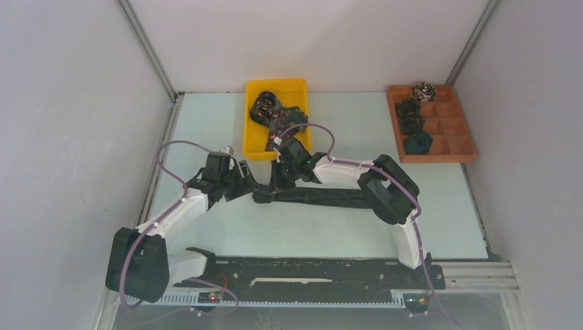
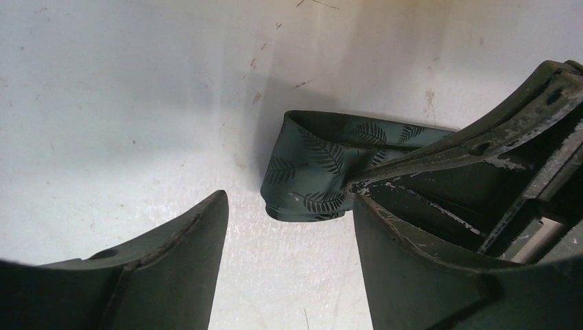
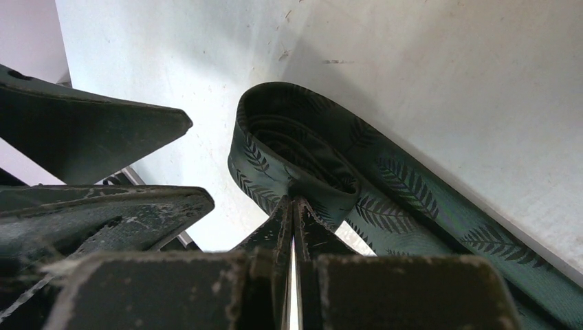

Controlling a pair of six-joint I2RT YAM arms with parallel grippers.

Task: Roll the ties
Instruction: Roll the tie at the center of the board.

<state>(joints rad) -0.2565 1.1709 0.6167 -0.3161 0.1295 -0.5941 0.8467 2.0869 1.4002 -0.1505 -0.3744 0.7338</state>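
Top external view, bottom edge first: the two arm bases sit on a black rail [image 1: 309, 271], and both arms reach up to the middle of the pale table [image 1: 206, 227]. A dark green tie [image 1: 323, 196] with a leaf print lies there in a long strip across the centre of the frame, its left end turned back into a loose loop. The right gripper [image 3: 294, 206] is clenched on that loop. In the right wrist view its two fingertips meet at lower centre and pinch the inner fold, with the rest of the tie running off to the lower right. The left gripper [image 2: 289, 206] is released and holds nothing. In the left wrist view its fingers [image 2: 165, 268] stand wide apart at the bottom corners, and the folded end of the tie sits just beyond the gap between them. Farther up the top view, a yellow bin [image 1: 256, 141] at upper centre holds a heap of loose ties [image 1: 275, 113]. At upper right, a wooden tray [image 1: 440, 158] with compartments holds several rolled ties [image 1: 412, 124] along its left side.
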